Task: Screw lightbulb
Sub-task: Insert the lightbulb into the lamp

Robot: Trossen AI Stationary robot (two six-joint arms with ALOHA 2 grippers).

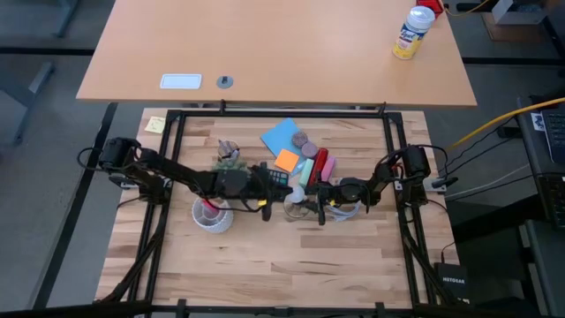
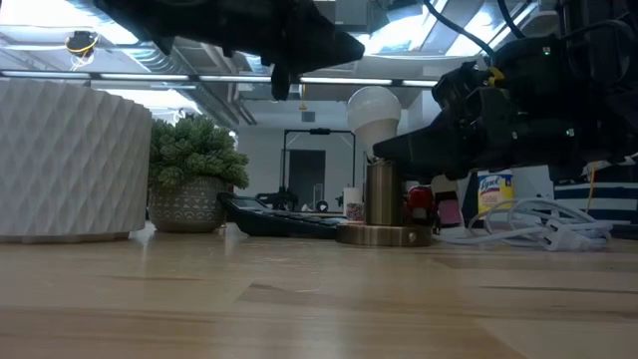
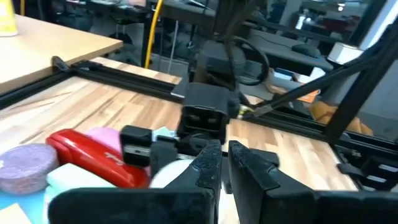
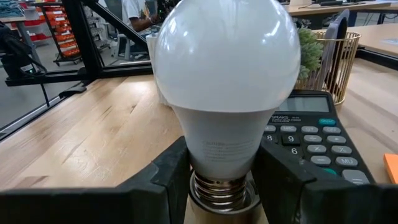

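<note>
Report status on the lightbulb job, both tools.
Right tool clamped around lightbulb at its neck, bulb upright in brass socket. Left tool hovering close by, empty. Calculator just behind, not blocking.

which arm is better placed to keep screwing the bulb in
Right. The right gripper has a finger on each side of the lightbulb at its neck, just above the brass socket, where it stands upright. The left gripper hovers beside it, over the calculator, gripping nothing.
</note>
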